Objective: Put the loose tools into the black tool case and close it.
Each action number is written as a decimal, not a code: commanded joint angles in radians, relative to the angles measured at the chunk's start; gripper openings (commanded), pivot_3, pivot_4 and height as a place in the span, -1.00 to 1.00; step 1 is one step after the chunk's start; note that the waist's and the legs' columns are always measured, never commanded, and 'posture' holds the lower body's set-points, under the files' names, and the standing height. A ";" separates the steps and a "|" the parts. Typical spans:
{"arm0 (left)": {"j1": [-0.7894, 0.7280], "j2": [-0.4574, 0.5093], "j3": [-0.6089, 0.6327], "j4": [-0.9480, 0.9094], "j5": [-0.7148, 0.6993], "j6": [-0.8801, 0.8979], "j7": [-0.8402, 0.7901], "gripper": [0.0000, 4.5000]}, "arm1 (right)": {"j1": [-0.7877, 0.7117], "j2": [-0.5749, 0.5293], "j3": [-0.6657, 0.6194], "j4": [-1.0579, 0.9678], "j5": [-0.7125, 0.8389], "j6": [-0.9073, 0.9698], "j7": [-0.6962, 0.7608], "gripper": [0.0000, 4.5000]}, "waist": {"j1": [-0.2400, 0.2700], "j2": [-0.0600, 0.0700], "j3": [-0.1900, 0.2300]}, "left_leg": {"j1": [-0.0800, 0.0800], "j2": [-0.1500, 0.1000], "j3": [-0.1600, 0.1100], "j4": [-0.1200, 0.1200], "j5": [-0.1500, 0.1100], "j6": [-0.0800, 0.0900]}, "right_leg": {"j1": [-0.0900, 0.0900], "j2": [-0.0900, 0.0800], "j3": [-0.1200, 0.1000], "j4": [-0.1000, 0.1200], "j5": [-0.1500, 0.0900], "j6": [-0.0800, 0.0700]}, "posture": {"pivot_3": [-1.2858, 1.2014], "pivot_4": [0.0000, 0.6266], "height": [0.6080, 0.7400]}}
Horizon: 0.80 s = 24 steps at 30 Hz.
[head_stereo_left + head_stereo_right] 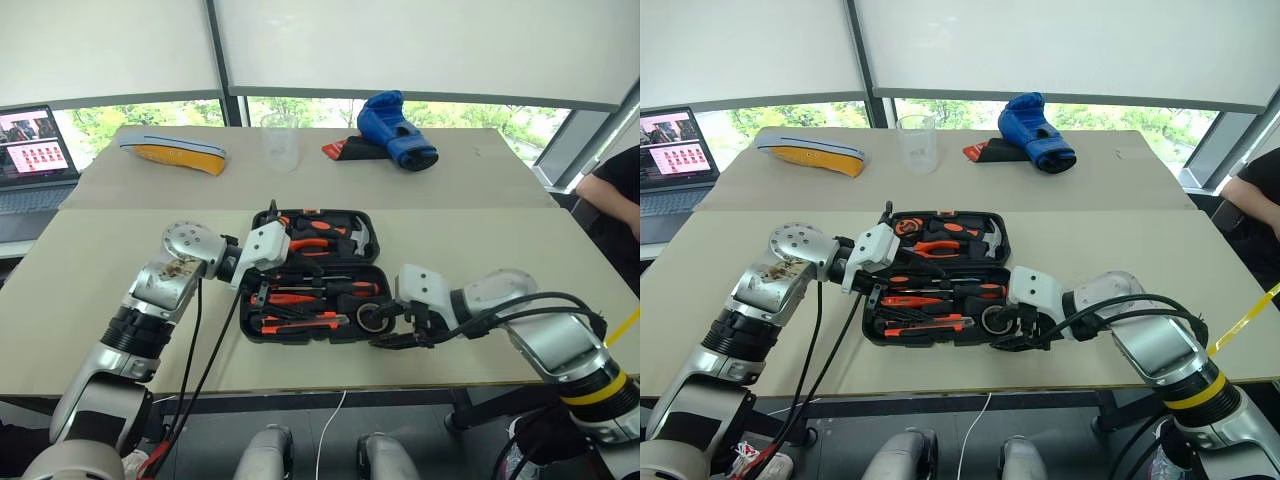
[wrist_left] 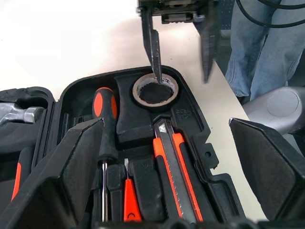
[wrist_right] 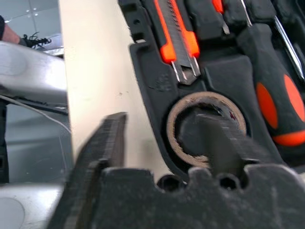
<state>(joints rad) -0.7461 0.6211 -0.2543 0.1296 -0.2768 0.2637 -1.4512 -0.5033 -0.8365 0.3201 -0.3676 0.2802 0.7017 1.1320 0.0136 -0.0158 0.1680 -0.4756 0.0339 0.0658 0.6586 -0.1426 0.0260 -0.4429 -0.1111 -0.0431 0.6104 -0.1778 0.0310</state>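
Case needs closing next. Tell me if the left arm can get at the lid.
Probably yes. The left gripper hangs open over the black tool case, right next to the flat-lying lid, with nothing between them. The right gripper sits at the opposite corner.

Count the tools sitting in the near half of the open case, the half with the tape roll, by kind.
Screwdrivers: 3
Utility knife: 1
Tape roll: 1
Total: 5
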 commanded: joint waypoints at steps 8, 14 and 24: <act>0.119 0.054 0.236 -0.004 -0.080 0.174 0.218 0.52 | 0.062 0.029 -0.423 0.032 0.184 0.142 -0.169 0.13 | -0.001 0.000 0.000 | 0.000 0.001 -0.002 0.000 0.000 0.000 | 0.000 0.000 0.000 0.000 0.000 0.000 | 0.03 -0.52 1.00; 0.207 0.112 0.321 0.119 -0.018 0.107 0.335 -0.42 | 0.140 0.045 -0.410 0.199 0.066 -0.053 -0.242 -0.75 | -0.002 0.000 0.000 | 0.000 0.000 0.000 0.000 0.000 0.000 | 0.000 -0.001 0.000 0.000 0.000 0.000 | 0.03 -0.52 1.00; 0.236 0.096 0.256 0.160 0.061 0.019 0.371 -0.97 | -0.019 0.159 -0.207 0.467 -0.105 -0.310 -0.232 -1.00 | -0.003 0.000 0.000 | 0.000 0.001 0.000 -0.002 0.000 -0.001 | -0.003 -0.002 0.000 0.000 0.000 0.000 | 0.03 -0.52 1.00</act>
<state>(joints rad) -0.4882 0.7235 0.0086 0.3157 -0.2185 0.2916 -1.0848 -0.4900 -0.6812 0.1013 0.0591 0.2148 0.4650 0.9034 0.0110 -0.0160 0.1681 -0.4760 0.0344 0.0658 0.6571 -0.1430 0.0252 -0.4477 -0.1128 -0.0432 0.6104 -0.1774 0.0306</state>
